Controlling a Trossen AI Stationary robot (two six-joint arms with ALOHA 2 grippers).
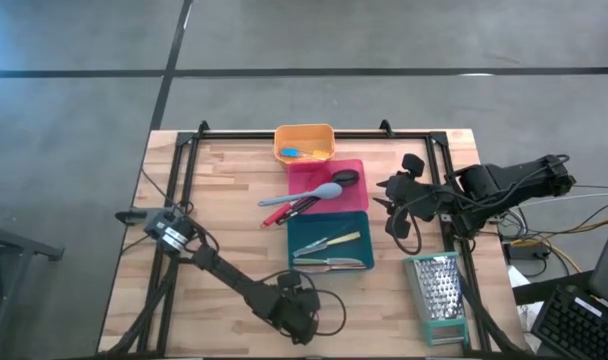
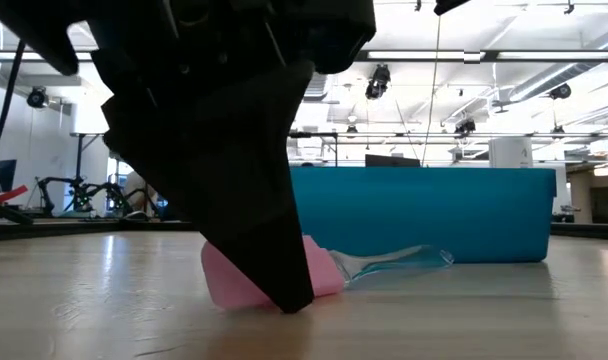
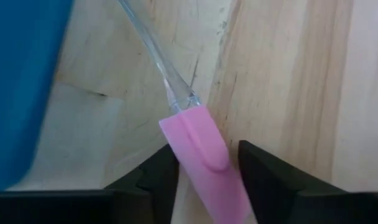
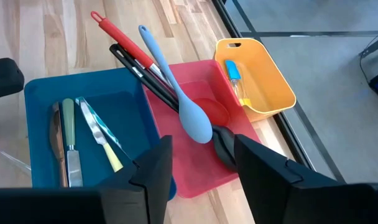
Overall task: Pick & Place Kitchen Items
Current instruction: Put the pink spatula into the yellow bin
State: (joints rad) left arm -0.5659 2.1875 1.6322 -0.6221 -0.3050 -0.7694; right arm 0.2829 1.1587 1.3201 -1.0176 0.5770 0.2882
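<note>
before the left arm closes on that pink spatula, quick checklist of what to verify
1. Pink spatula head sits between the left gripper fingers: ok.
2. Left jaws apart, not yet clamped: ok.
3. Spatula flat on the wooden table, clear handle pointing away from the gripper: ok.
4. Teal tray has room; it holds a yellow-handled knife and metal utensils: ok.
5. Right gripper is away, open beside the pink tray: ok.
6. Fingertips level with the table: ok.

Pale wooden table (image 1: pixel 224 225). Directly on it: orange tray (image 1: pixel 304 143), pink tray (image 1: pixel 327 187), teal tray (image 1: pixel 330 245), box grater (image 1: pixel 439 297), pink spatula with clear handle (image 3: pixel 200 145) beside teal tray.
</note>
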